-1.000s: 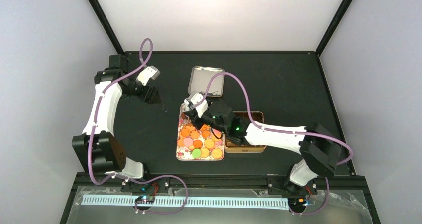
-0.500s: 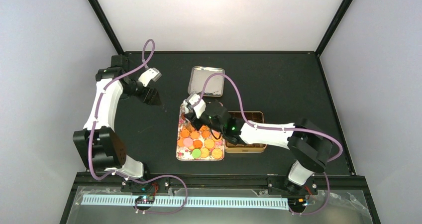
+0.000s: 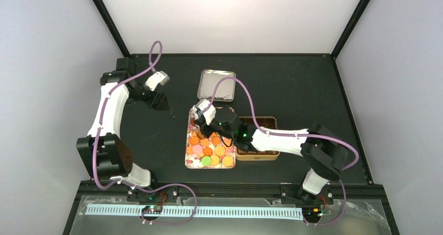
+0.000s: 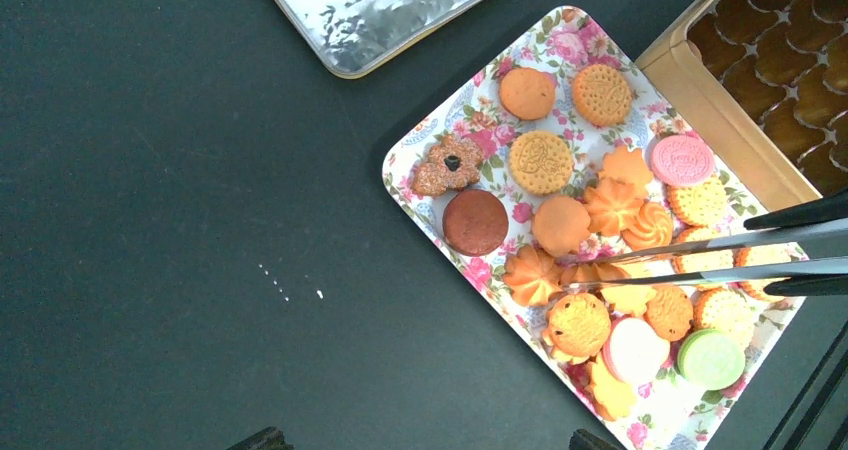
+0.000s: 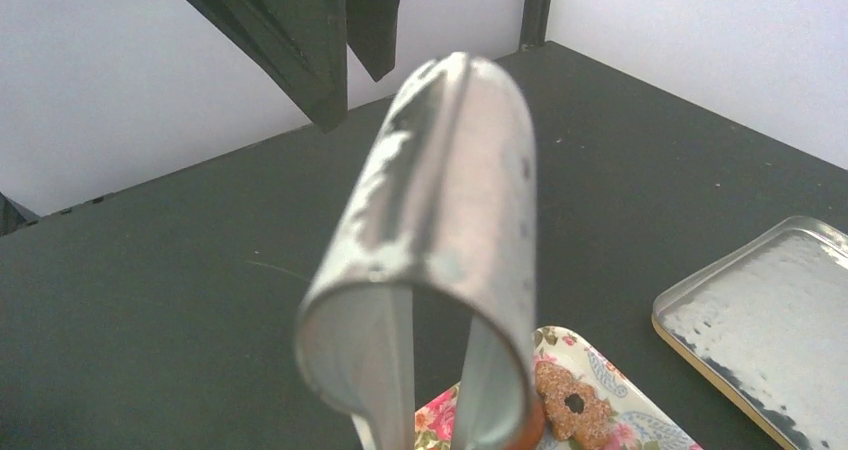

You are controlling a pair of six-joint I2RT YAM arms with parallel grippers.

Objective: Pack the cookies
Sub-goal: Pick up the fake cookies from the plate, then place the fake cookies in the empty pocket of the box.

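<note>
Right gripper [image 3: 198,117] clamps bent silver metal tongs [image 5: 450,190], tips astride small orange cookie [image 4: 585,270], likely to lift it. Left gripper [image 3: 159,102] wide, empty, parked far left.

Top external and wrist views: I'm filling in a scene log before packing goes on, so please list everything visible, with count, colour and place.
cookies: about twenty, mostly orange, a couple pink, one green, one dark brown; on the floral tray
floral tray: one, white with pink flowers; mid-table
tin box: one, tan with brown compartments, those visible empty; right beside the tray
silver lid: one; behind the tray
tongs: one, metal; reaching over the cookies
crumbs: a few, white; left of the tray
table: one, black
left gripper: jaws open, holding nothing; left of the tray
right gripper: jaws clamped on the tongs; above the tray
</note>
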